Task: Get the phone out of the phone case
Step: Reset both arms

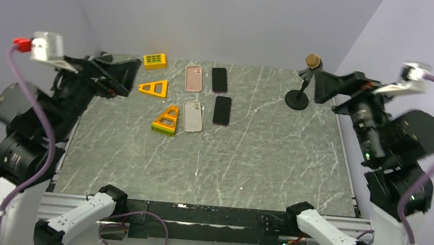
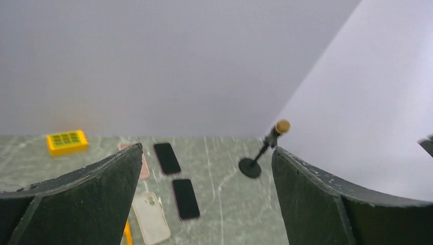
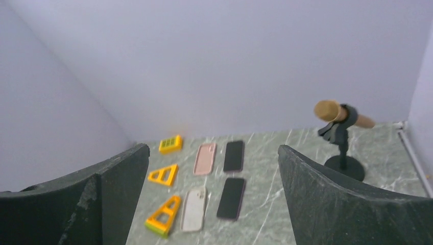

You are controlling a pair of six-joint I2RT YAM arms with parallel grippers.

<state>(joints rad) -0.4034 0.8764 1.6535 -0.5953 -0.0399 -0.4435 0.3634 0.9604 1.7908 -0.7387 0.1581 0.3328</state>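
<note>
Cases: two lay flat on the table (image 1: 259, 162), left of centre toward the far edge, the pink case (image 1: 193, 78) farther back and the cream case (image 1: 192, 116) nearer the arms.
Case look: both were rounded rectangles with a matte back facing up and a small camera cut-out in one far corner; whether a phone sat inside either could not be told.
Phones: two, both slim with a glossy black face. The far dark phone (image 1: 220, 79) lay just right of the pink case. The near dark phone (image 1: 222, 110) lay just right of the cream case.
Layout: cases and phones formed a two-by-two grid, cases in the left column and phones in the right, none touching.
Phone edge: the near dark phone showed a thin reddish rim.
Blocks: three, left of the cases. One yellow block (image 1: 155, 61) with a green grid lay at the far edge, one orange triangle (image 1: 153, 87) beside the pink case, and one orange-and-green triangle (image 1: 167, 120) just beside the cream case.
Stand: one microphone stand (image 1: 298, 97) with a tan head stood upright at the far right.
Left gripper (image 2: 207, 149): raised above the table's left edge, fingers spread wide, holding nothing.
Right gripper (image 3: 213, 147): raised above the right edge, fingers spread wide, holding nothing.
</note>
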